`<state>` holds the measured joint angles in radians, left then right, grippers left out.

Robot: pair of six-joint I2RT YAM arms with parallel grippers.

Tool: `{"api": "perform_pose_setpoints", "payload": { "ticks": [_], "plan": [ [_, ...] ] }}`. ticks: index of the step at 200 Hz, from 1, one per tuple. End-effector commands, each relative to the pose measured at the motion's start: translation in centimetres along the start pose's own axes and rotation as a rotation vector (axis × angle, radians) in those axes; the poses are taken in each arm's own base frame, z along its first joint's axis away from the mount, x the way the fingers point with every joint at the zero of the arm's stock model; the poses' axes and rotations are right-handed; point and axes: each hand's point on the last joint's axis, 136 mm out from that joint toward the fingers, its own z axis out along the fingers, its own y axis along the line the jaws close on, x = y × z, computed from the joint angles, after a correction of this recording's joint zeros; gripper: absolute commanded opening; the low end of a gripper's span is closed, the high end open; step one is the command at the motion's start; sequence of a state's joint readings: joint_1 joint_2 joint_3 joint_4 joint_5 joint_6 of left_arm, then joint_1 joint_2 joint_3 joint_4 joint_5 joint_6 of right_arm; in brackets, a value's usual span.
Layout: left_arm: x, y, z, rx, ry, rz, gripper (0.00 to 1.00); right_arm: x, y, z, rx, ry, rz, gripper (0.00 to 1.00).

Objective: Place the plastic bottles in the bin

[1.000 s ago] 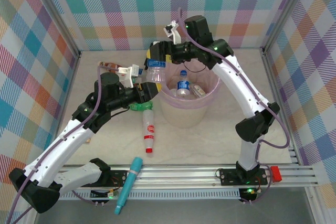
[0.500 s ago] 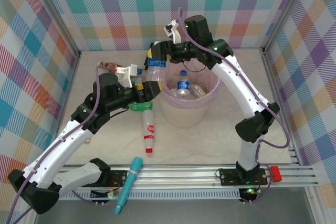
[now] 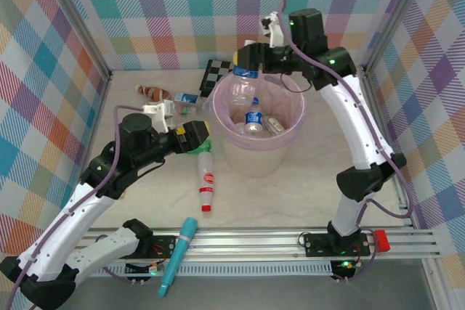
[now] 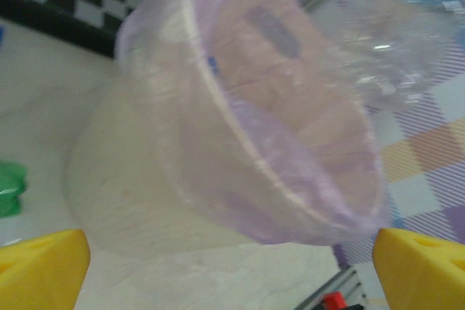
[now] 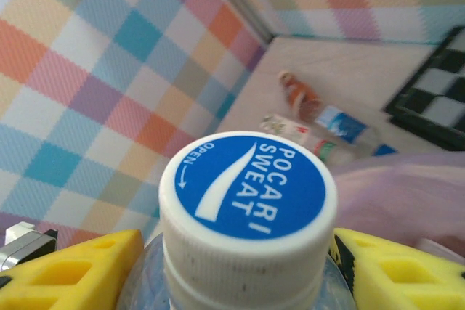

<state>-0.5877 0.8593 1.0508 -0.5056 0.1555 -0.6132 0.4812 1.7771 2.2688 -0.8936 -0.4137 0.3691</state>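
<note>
Pocari Sweat bottle was clamped at neck by right gripper and hung over bin far-left rim. Should be centred over opening before release. Left gripper was spread wide, empty, beside bin.

Blurred bin; bottle cropped at bottom edge

Robot lab test cell, probably.
Plaid cloth walls on aluminium posts box in a pale desk. Two robot arms are bolted to a slotted rail at its near edge, and a checkerboard lies at the far edge.
</note>
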Motion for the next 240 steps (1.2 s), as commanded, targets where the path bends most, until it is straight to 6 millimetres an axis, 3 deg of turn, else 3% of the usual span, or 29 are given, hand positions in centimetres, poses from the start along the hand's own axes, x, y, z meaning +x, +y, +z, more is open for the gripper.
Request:
{"api": "perform_pose_setpoints", "payload": {
  "ticks": [1,44,72,106,178,240],
  "plan": [
    [4.0,5.5,1.0,-0.216,0.119,-0.037,0.97,1.4,-2.9,-2.9,0.209,0.028,-0.087,0.54],
    [7.5,9.8,2.4,-0.361,0.216,-0.103,0.91,5.5,-8.7,-4.1,0.488,0.181,-0.106,0.52],
    [10.6,11.6,2.9,-0.406,0.246,-0.208,0.88,8.3,-11.5,-3.1,0.597,0.3,-0.108,0.52],
    [13.8,13.2,2.9,-0.483,0.289,-0.215,0.85,10.6,-13.5,-0.3,0.596,0.379,-0.065,0.52],
    [18.2,14.3,4.4,-0.528,0.362,-0.24,0.83,15.6,-17.6,4.1,0.604,0.479,0.032,0.54],
    [20.9,15.4,4.5,-0.568,0.434,-0.248,0.82,17.6,-19.0,5.1,0.614,0.495,0.059,0.73]
  ]
}}
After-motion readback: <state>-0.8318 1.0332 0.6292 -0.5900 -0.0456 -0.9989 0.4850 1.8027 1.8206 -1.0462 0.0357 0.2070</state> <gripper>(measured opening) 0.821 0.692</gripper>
